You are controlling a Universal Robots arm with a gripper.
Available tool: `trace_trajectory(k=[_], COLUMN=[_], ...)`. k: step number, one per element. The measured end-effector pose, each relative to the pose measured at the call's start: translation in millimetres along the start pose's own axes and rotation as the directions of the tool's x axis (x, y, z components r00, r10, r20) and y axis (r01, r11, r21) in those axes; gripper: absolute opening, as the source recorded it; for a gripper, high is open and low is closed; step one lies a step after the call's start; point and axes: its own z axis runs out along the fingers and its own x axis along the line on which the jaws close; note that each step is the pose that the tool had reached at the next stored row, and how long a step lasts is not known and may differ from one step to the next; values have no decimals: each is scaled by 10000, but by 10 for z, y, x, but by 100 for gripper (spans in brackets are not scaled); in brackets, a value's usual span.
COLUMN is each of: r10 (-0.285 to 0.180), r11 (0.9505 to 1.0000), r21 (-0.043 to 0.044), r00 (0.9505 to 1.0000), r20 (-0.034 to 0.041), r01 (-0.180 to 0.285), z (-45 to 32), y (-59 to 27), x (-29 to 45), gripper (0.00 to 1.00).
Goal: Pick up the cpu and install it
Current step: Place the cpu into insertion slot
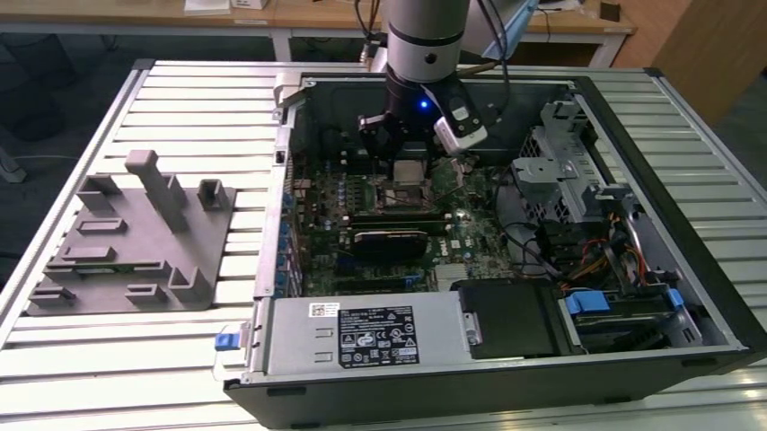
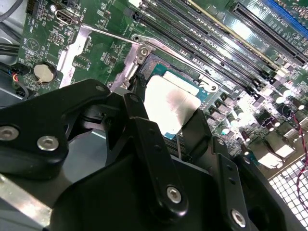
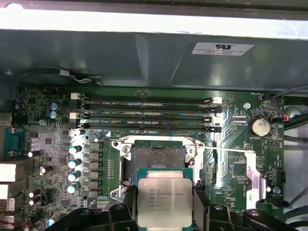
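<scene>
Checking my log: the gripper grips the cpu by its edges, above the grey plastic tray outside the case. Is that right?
Wrong place. The gripper does grip the cpu by its edges, but inside the computer case, above the motherboard close to the open socket, as the first wrist view shows. The grey plastic tray sits apart at the exterior view's left.
</scene>
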Motion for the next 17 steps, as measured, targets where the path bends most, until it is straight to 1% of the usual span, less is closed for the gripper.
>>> trace_trajectory(k=[11, 14, 17], r10=[24, 344, 782], r11=[10000, 9994, 9969], r21=[1, 6, 14], r00=[10000, 9994, 9969], r20=[1, 16, 35], r01=[-24, -344, -782], z=[0, 1, 1], y=[0, 0, 0], x=[-1, -1, -1], gripper=[55, 55, 55])
